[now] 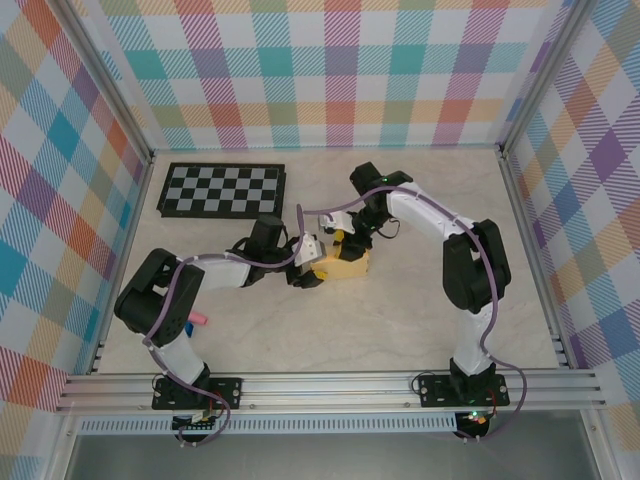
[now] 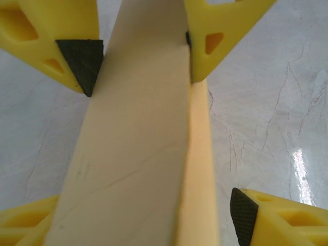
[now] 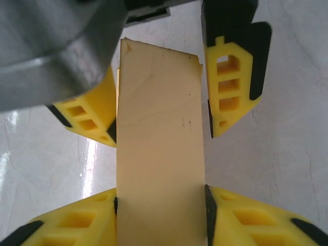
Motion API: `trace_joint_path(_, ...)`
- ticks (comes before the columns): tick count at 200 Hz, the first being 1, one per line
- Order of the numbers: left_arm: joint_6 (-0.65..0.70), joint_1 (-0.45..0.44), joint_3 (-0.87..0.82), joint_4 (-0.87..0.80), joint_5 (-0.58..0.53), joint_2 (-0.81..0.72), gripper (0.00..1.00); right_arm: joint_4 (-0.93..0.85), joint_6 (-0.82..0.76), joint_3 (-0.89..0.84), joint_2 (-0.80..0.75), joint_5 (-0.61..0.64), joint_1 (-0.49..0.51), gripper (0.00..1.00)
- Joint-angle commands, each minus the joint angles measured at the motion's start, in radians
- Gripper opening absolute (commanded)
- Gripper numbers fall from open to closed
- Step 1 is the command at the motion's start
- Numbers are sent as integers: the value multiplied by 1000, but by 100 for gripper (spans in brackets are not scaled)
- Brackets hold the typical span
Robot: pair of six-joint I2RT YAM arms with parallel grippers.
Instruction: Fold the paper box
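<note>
The paper box (image 1: pixel 350 266) lies near the middle of the table (image 1: pixel 400 330), with both arms meeting over it.

The right gripper (image 1: pixel 350 240) reaches it from 12 o'clock. In the right wrist view the right gripper (image 3: pixel 161 205) is closed across the box (image 3: pixel 159 143), and each of its black pads (image 3: pixel 207 205) touches a long edge of the card.

The left gripper (image 1: pixel 322 262) comes in from 9 o'clock. In the left wrist view the left gripper (image 2: pixel 146 210) straddles the box (image 2: pixel 138 154) a little wider than the card. Its right pad (image 2: pixel 242 212) stands just clear of the edge, and its other finger is partly hidden behind the card. It is parted, not clamped.

Obstructions: the two grippers face each other along the same strip of card. The right gripper (image 2: pixel 138 61) crowds the far end in the left wrist view. The left gripper (image 3: pixel 161 118) and its grey housing (image 3: pixel 56 46) cover the upper left in the right wrist view.

Surroundings, seen from above: a checkerboard (image 1: pixel 222 190) lies well apart at 10 o'clock from the box. A small pink piece (image 1: pixel 198 320) lies at 8 o'clock beside the left arm's elbow.
</note>
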Motion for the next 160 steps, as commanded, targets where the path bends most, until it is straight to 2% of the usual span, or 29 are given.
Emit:
trace_joint_path(1, -4, -3, -3, 108, 34, 11, 67, -58, 2, 19, -14, -35, -10, 36)
trace_joint_path(15, -12, -3, -8, 126, 51, 5, 63, -50, 4, -6, -38, -32, -16, 31)
trace_joint_path(43, -3, -4, -10, 112, 73, 2, 61, -62, 8, -32, -76, -29, -33, 30)
trace_joint_path(62, -1, -3, -22, 131, 46, 2, 62, -67, 9, -53, -95, -33, -33, 29)
trace_joint_path(81, -11, 1, -33, 156, 36, -7, 64, -55, 4, -88, -111, -19, -32, 17)
trace_joint_path(120, 15, 3, -2, 101, 57, 8, 62, -62, 22, -100, -142, -14, -32, 19)
trace_joint_path(160, -32, 8, 4, 114, 61, 1, 65, -47, 20, -119, -145, 9, -31, 19)
